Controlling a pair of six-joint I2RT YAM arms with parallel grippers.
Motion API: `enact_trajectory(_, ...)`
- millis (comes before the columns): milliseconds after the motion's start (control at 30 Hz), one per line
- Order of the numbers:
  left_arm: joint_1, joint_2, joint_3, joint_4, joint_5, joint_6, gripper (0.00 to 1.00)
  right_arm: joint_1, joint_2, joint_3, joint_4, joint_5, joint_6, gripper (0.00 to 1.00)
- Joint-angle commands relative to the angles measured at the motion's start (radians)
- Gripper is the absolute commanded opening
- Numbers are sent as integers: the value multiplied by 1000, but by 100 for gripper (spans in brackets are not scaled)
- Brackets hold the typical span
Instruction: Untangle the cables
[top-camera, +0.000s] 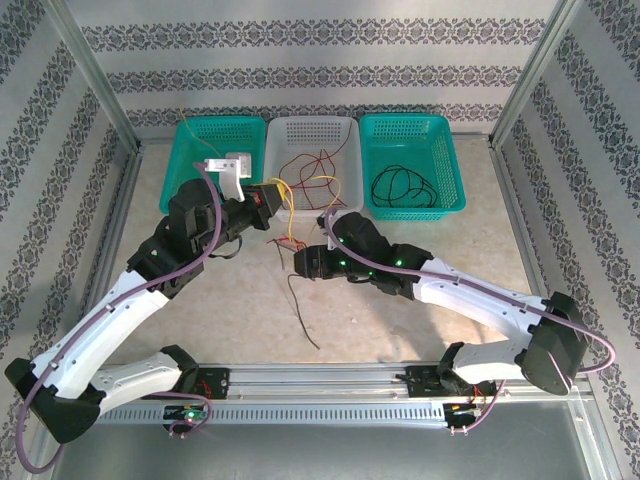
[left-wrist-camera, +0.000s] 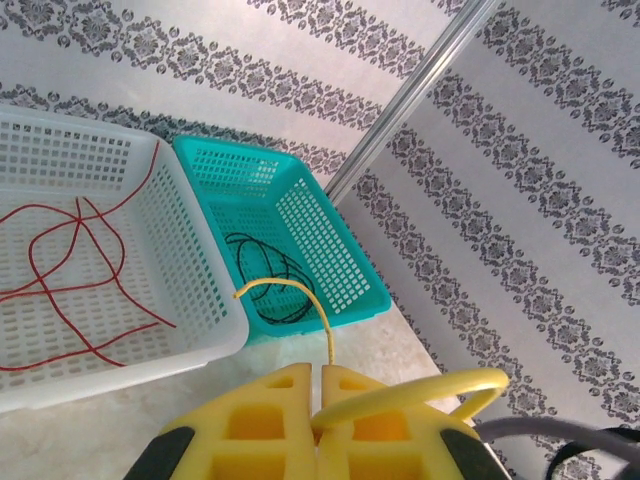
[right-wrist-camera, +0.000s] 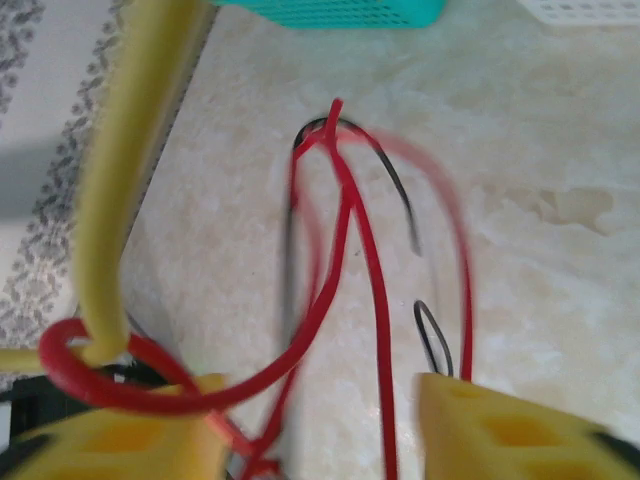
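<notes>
Jaws of the left gripper (left-wrist-camera: 318, 378) are pressed together on the yellow cable (left-wrist-camera: 400, 390), which loops out of the pinch on both sides. Jaws of the right gripper (right-wrist-camera: 320, 425) stand spread, with strands of red cable (right-wrist-camera: 380, 330) running through the gap. I cannot see either pad clamping them.

The snarl is small: in the right wrist view a red loop (right-wrist-camera: 80, 370) seems to hook round the yellow cable, and a blurred black cable (right-wrist-camera: 297, 200) curls behind the red strands. From above, this knot (top-camera: 288, 240) sits between the two grippers, at about 5 o'clock from the left jaws and 11 o'clock from the right ones, just beside both. The yellow cable runs roughly 12 to 6 o'clock there, and the black one trails off toward 6 o'clock over the counter (top-camera: 240, 310). The right arm is the free one, so I judge the red loop falls to it — slid off along the yellow line while the left holds.

Outward, loose red cables (top-camera: 312, 170) lie in the white basket (top-camera: 310, 120) at 12 o'clock. A black coil (top-camera: 400, 185) lies in the teal basket (top-camera: 405, 118) at 1 o'clock, and a second teal basket (top-camera: 215, 120) sits at 11. Open room lies toward 6 o'clock, short of the rail (top-camera: 320, 380) — basket rims close off 12, and the walls (top-camera: 50, 200) close off 9 and 3.
</notes>
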Motion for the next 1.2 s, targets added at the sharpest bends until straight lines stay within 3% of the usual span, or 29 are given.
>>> enact_trajectory(0, 2, -19, 52, -56, -4, -1, 0, -12, 7, -17, -43, 81, 30, 28)
enact_trajectory(100, 14, -21, 73, -107, -23, 20, 0, -53, -16, -61, -70, 93, 63, 13)
enact_trajectory(200, 35, -30, 89, -162, -36, 48, 0, -109, -58, -120, -66, 79, 101, 9)
enact_trajectory(500, 94, -75, 140, -307, -118, 138, 0, -224, -58, -216, -78, 4, 150, 9)
enact_trajectory(700, 107, -79, 148, -273, -76, 119, 0, -245, -6, -184, -133, 15, 143, 28)
enact_trajectory(867, 122, -77, 202, -311, -93, 157, 0, -306, -2, -194, -188, 31, 147, 18)
enact_trajectory(1167, 151, -87, 324, -392, -158, 241, 0, -381, 12, -258, -175, -18, 161, 17)
